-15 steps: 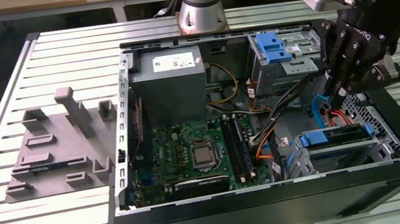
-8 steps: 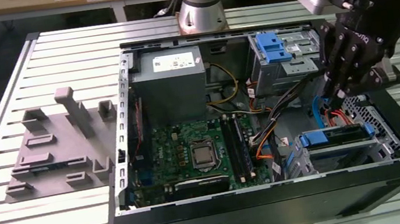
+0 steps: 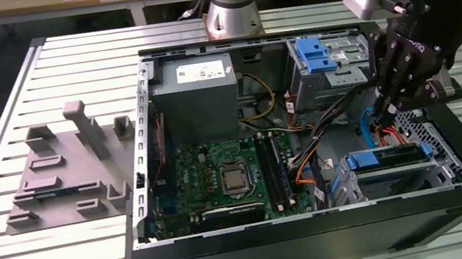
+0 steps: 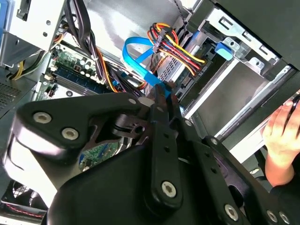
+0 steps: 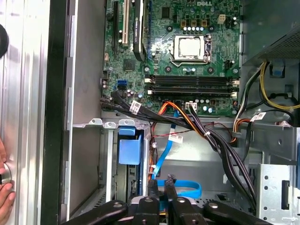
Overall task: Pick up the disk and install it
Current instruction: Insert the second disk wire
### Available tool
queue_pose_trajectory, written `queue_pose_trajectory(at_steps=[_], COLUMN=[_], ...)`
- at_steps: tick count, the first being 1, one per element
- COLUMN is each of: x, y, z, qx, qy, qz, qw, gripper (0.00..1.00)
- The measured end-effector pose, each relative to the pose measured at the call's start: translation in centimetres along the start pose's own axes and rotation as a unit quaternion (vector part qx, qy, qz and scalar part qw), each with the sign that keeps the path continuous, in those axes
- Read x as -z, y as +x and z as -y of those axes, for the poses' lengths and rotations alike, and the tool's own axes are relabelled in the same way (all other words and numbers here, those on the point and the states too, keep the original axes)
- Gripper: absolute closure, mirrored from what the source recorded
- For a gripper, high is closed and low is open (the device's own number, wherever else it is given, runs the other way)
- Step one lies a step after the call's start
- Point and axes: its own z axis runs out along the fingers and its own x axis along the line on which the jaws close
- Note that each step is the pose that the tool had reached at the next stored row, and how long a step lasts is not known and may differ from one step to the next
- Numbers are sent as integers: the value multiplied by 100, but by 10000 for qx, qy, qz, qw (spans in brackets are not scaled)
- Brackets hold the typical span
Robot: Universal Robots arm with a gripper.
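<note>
The gripper hangs inside the case, fingers closing on a blue cable. The disk sits in its bay just below it.

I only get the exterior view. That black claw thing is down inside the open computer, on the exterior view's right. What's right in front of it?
Observer: In the second wrist view, the end effector points at a blue flat cable looping beside the disk.
Operator: Is that disk loose?
Observer: It looks seated in its metal bay, with a bundle of coloured wires running to its end.
Operator: Anybody nearby?
Observer: Yes, a person's hand is just outside the case wall.
</note>
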Motion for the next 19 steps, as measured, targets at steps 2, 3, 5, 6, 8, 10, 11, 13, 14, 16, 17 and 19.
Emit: queue_pose_trajectory(at_steps=[2, 3, 5, 6, 8, 10, 11, 13, 14, 16, 17, 19], x=[-2, -4, -7, -9, -14, -25, -31, -46, -54, -68, -75, -82], y=[0, 0, 0, 1, 8, 17, 23, 35, 41, 60, 70, 78], z=[0, 0, 0, 0, 0, 0, 0, 1, 1, 1, 1, 1], qx=[0, 0, 0, 0, 0, 0, 0, 0, 0, 0, 0, 0], qy=[0, 0, 0, 0, 0, 0, 0, 0, 0, 0, 0, 0], qz=[0, 2, 14, 16, 15, 16, 15, 15, 15, 15, 15, 16], qw=[10000, 10000, 10000, 10000, 10000, 10000, 10000, 10000, 10000, 10000, 10000, 10000], gripper=[83, 83, 83, 83, 83, 83, 83, 83, 83, 83, 83, 83])
